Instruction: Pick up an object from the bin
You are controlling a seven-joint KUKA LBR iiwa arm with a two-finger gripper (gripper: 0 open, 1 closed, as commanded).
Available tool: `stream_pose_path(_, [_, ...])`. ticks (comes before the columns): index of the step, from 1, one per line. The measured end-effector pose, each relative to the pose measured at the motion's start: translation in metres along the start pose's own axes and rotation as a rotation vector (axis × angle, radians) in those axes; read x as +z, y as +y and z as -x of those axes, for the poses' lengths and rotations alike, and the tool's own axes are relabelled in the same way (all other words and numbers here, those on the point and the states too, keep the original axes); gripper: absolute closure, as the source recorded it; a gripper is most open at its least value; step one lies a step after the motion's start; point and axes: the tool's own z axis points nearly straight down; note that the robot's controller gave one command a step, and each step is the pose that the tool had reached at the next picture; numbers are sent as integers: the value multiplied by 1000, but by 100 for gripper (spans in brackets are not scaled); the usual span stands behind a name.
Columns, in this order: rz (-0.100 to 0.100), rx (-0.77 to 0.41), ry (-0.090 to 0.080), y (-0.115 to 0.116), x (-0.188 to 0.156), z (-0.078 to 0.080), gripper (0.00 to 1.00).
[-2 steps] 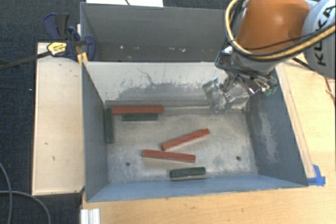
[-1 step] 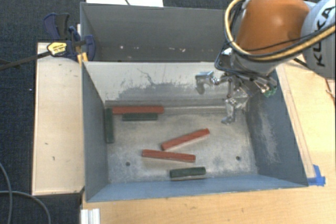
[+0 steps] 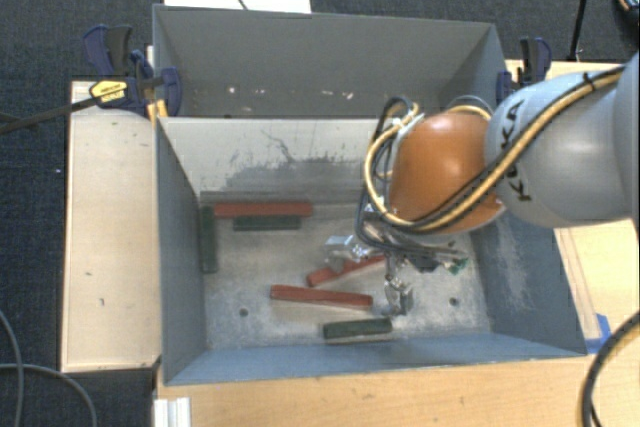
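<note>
Red stick (image 3: 320,295), end perhaps hidden beneath pincer (image 3: 398,298).

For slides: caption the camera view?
Claw low in grey metal bin, by end of long red flat bar.

The arm (image 3: 570,155) is cut off by the right edge. Its orange wrist cover (image 3: 440,170) hides part of the back of the bin (image 3: 180,245), and the pincer hides the right end of a short red stick (image 3: 335,273) and most of a small green thing (image 3: 452,263). A silvery object (image 3: 345,245) at ten o'clock of the gripper (image 3: 398,297) is too small to identify.
</note>
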Motion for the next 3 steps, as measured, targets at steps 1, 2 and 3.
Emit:
stream_pose_path(1, [-5,87,-10,11,14,59,0])
stream_pose_path(2, [-7,91,-8,9,13,57,100])
stream_pose_path(3, [-12,72,-13,6,-155,36,100])
